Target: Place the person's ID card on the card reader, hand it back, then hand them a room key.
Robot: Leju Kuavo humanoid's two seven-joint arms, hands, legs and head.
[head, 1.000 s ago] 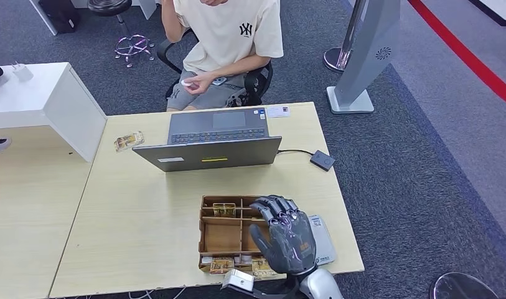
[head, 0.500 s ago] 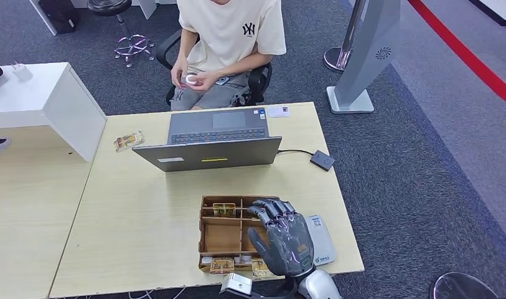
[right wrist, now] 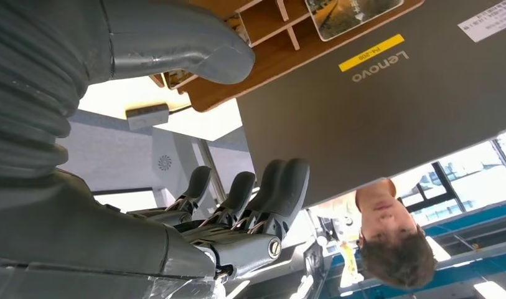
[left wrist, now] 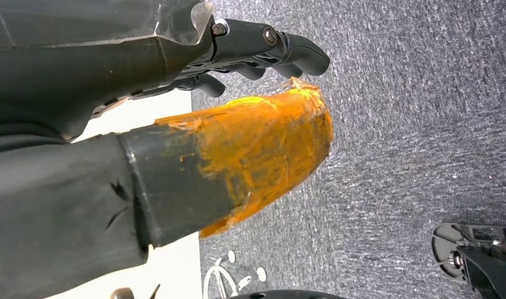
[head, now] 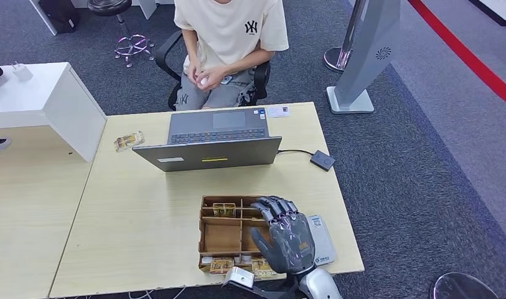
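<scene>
Item: right hand point(head: 282, 235). I have it hovering over the right-hand compartments of the wooden tray point(head: 208, 235), fingers spread and slightly curled, nothing in it. From the right wrist view its fingers point(right wrist: 262, 187) stand apart with the tray's dividers and the laptop lid beyond them.

Item: left hand point(left wrist: 175, 124). Hanging beside the surface over the carpet; its thumb carries an orange wrap, fingers loosely extended, holding nothing that I can see.

Item: room keys. Patterned cards lie in the tray: one in a far compartment point(head: 224, 209), more along the near row point(head: 221, 266). I judge these to be the keys.

Item: ID card. I cannot place it with certainty. A small white card point(head: 277, 111) lies at the far edge of the surface near the person point(head: 228, 50), who has a small pale object in both hands.

Item: card reader point(head: 322, 246). My guess is the pale flat device just right of the tray, partly under my hand; the small black puck point(head: 323, 161), cabled to the laptop point(head: 216, 141), is the other candidate.

Risks, as I judge them: thin cards in narrow compartments invite a missed pinch or two lifted together; fingers could catch a divider and drag the tray off the near edge point(head: 175, 285), which is close. The reader also sits near the right-hand corner.

Room: open surface left of the tray; the laptop blocks a straight reach toward the person, so I would pass to its right.
</scene>
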